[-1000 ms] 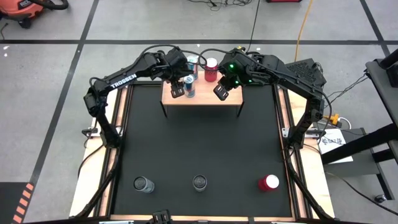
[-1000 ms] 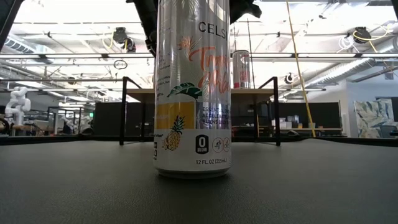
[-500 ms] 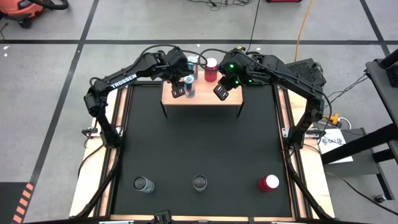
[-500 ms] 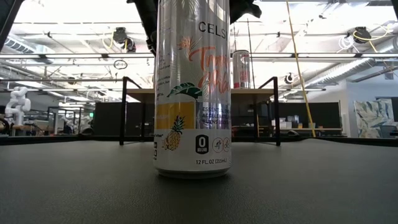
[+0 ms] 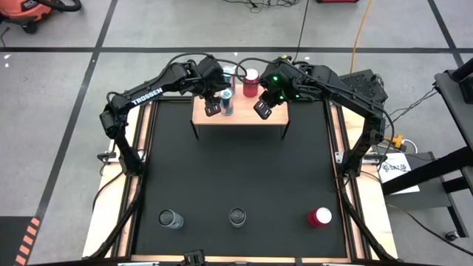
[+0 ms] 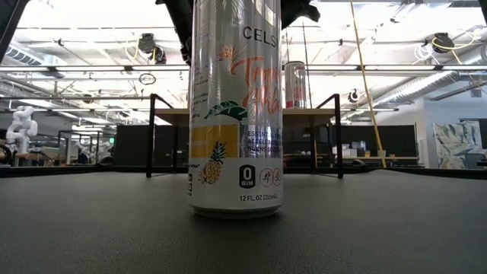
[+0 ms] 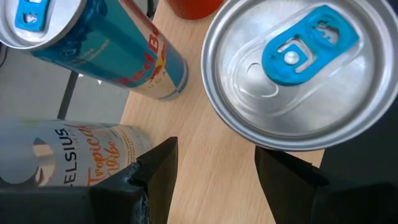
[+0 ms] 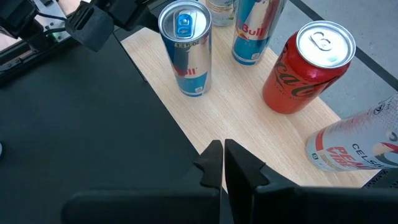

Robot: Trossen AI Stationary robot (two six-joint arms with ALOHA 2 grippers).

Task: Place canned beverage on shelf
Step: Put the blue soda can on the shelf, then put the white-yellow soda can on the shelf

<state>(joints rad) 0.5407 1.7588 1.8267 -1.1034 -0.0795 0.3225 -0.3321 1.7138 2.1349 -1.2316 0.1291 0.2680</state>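
Note:
The shelf (image 5: 255, 125) stands at the mat's far middle, on thin black legs. Several cans stand upright on it: a blue-tabbed silver-blue can (image 5: 225, 102) (image 7: 292, 68) (image 8: 185, 50), a second blue can (image 7: 106, 43) (image 8: 255, 31), a red can (image 5: 251, 81) (image 8: 305, 68) and white Celsius cans (image 7: 74, 158) (image 8: 354, 146). My left gripper (image 5: 213, 108) (image 7: 211, 171) is open and empty, just left of the blue-tabbed can. My right gripper (image 5: 261, 108) (image 8: 222, 165) is shut and empty above the shelf's near right part.
On the black mat (image 5: 236, 170) near the front edge stand a silver can (image 5: 171, 219), a Celsius can (image 5: 237, 216) (image 6: 236, 114) and a red can (image 5: 319, 217). The shelf's near right part (image 5: 273, 122) is bare wood.

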